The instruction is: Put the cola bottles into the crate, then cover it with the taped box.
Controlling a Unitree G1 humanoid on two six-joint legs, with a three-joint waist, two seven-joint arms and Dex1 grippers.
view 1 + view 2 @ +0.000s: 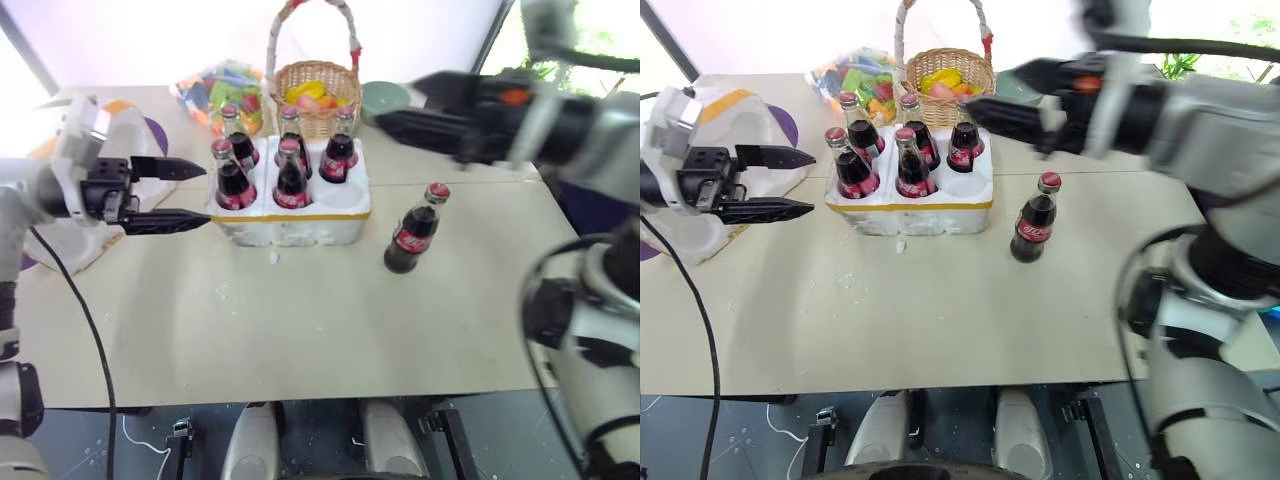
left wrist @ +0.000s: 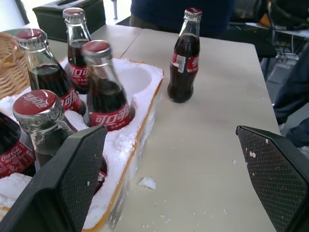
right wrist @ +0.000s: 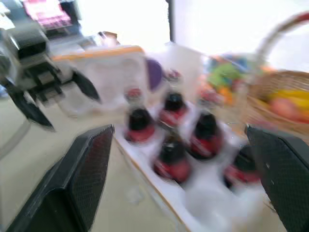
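Pale beige bench [image 1: 300,330], seam running across at far right. Wicker basket [image 1: 315,95] w/ tall white-wrapped handle at the back, yellow & orange items inside. Clear bag of multicoloured pieces [image 1: 215,88] just left of basket. Round grey-green lid-like object [image 1: 384,98] right of basket. Small white crumbs [image 2: 147,182] scattered on bench. Black tissue box [image 2: 67,14] at far edge.

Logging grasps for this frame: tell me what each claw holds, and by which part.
Nothing is held. The left claw stands open beside the crate; the right claw is open in the air, above the table.
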